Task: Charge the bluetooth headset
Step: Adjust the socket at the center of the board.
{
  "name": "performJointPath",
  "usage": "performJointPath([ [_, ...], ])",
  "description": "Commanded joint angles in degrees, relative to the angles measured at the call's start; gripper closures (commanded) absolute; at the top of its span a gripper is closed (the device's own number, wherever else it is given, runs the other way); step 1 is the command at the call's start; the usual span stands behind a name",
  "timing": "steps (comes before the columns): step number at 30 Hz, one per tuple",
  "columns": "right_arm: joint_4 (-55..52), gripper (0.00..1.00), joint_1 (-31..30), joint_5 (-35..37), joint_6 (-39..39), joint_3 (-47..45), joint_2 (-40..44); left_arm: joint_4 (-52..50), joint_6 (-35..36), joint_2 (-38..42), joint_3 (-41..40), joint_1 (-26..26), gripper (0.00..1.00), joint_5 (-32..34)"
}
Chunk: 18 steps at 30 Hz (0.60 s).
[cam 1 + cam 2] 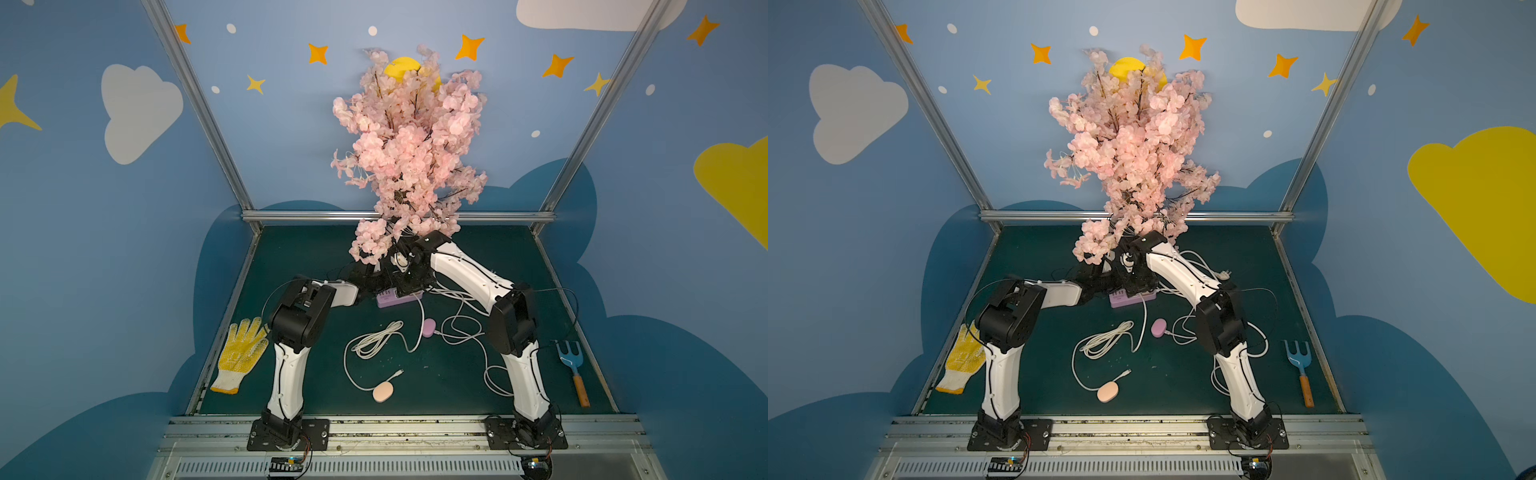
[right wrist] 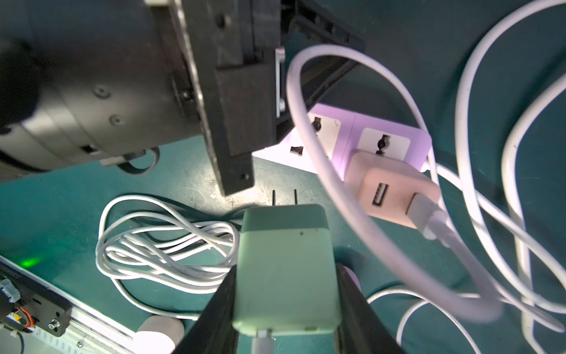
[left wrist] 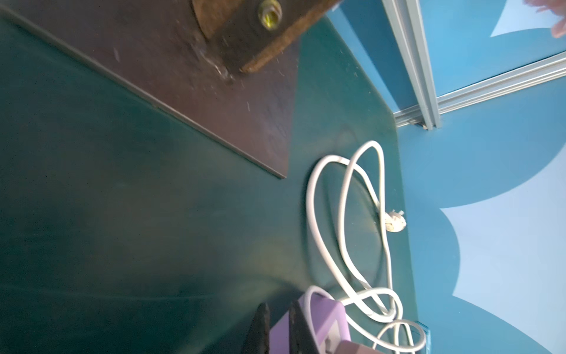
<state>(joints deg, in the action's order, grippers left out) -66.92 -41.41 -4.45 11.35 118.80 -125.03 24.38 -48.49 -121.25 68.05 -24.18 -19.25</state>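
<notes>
Fingers [image 2: 219, 309] of the right gripper [image 2: 284, 271] squeeze the green charger [image 2: 284, 245] from both sides. Its long side runs straight out from the gripper. Its two prongs [image 2: 274, 197] point at the purple power strip [image 2: 382, 128] but do not touch it. The strip lies mid-mat under the pink blossom tree [image 1: 409, 145].

A pink charger [image 2: 389, 190] sits in one socket. The white cable [image 2: 294, 92] plugged into it loops across the free socket [image 2: 329, 135], in the way. The left gripper [image 3: 278, 306] is close by the strip with its fingers [image 3: 260, 331] near together; whether they pinch it is not clear.

Nearer the robot lie a cable bundle [image 1: 376, 338], a purple headset case [image 1: 429, 328] and a peach headset case [image 1: 383, 392]. A yellow glove [image 1: 241, 353] lies by the left edge and a blue rake [image 1: 571, 365] by the right. Bare green mat [image 1: 311, 257] shows at the back corners.
</notes>
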Motion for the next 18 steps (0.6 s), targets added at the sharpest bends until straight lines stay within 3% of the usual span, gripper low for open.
performJointPath([
  [1, -3.6, 1.0, 0.3, -0.6, -1.1, 0.6, 1.2, 2.5, -3.4, 0.1, -3.4, -1.6, 0.85, -2.7],
  [18, -1.4, 1.0, -0.7, 3.0, -0.2, -13.3, 12.2, 10.9, -8.9, 7.2, -16.5, -6.9, 0.88, -1.9],
])
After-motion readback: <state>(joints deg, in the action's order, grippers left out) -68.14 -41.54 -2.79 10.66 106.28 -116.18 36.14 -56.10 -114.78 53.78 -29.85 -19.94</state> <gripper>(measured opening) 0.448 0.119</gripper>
